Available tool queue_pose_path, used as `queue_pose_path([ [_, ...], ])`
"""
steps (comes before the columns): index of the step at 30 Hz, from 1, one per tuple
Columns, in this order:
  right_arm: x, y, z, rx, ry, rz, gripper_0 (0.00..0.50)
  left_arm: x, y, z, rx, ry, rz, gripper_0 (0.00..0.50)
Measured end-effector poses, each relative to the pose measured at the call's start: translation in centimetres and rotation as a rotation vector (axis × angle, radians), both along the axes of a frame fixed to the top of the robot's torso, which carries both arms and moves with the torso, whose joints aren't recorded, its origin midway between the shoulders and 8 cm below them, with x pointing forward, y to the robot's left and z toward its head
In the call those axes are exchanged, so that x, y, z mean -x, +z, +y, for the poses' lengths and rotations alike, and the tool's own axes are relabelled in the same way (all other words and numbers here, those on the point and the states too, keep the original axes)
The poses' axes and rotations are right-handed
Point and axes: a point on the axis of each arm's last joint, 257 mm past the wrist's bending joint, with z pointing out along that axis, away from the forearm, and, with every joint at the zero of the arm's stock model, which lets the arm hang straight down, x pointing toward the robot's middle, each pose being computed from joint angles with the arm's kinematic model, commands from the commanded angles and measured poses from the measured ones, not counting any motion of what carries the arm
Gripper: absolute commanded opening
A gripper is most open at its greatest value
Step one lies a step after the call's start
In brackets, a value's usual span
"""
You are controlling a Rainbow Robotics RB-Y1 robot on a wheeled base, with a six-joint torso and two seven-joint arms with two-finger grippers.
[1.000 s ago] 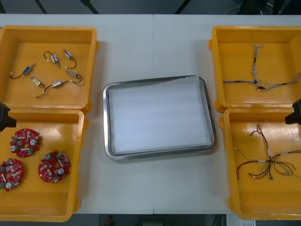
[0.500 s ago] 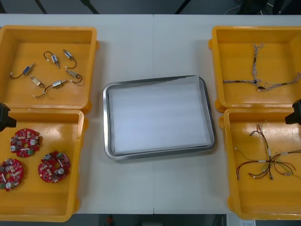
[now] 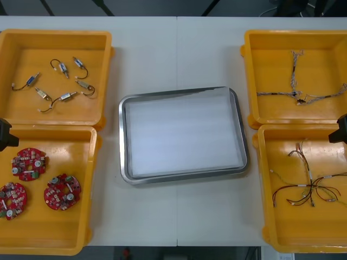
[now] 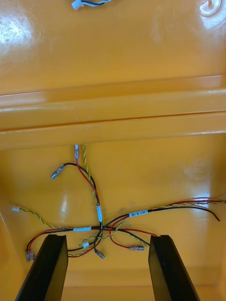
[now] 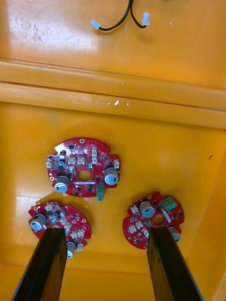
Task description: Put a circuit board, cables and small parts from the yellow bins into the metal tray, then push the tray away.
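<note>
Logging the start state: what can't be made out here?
Front view: the left arm and right arm are cut by the side edges.
Left wrist view: the open left gripper hides part of a circuit board; the edge cuts the black cable.
Right wrist view: the labels on the red and yellow cables, beyond the open right gripper, are too small to read.

Seen from my remote station, the light table (image 3: 179, 49) spreads across the scene, with a thin seam (image 3: 177, 216) running down its middle from far edge to near edge. Beyond the far edge I see dark floor (image 3: 152, 6) crossed by slanting black struts (image 3: 103, 5), and a pale cord (image 3: 265, 11) curls at the far right. Past the near edge, a small red spot (image 3: 126, 252) shows against the dark.
</note>
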Motion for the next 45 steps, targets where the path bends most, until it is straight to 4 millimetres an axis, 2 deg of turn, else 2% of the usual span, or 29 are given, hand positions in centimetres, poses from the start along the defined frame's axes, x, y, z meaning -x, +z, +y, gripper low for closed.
queue_pose_path([
  [31,0.0,0.0,0.0,0.000,0.000,0.000,0.500,0.0,0.0,0.0,0.000,0.000,0.000,0.500],
  [36,1.3,-2.3,0.3,0.000,0.006,0.058,0.500,0.0,0.0,0.0,-0.001,0.000,0.000,0.500],
  [39,1.7,-2.9,0.6,0.001,0.016,0.078,0.500,0.1,0.0,0.1,-0.002,0.001,0.003,0.500],
  [42,1.9,-3.1,0.8,0.005,0.044,0.085,0.500,2.6,-1.4,1.4,-0.066,-0.025,0.107,0.500],
  [45,2.1,-3.2,0.8,0.046,0.166,0.088,0.500,3.1,-1.9,1.6,-0.132,-0.174,0.130,0.500],
])
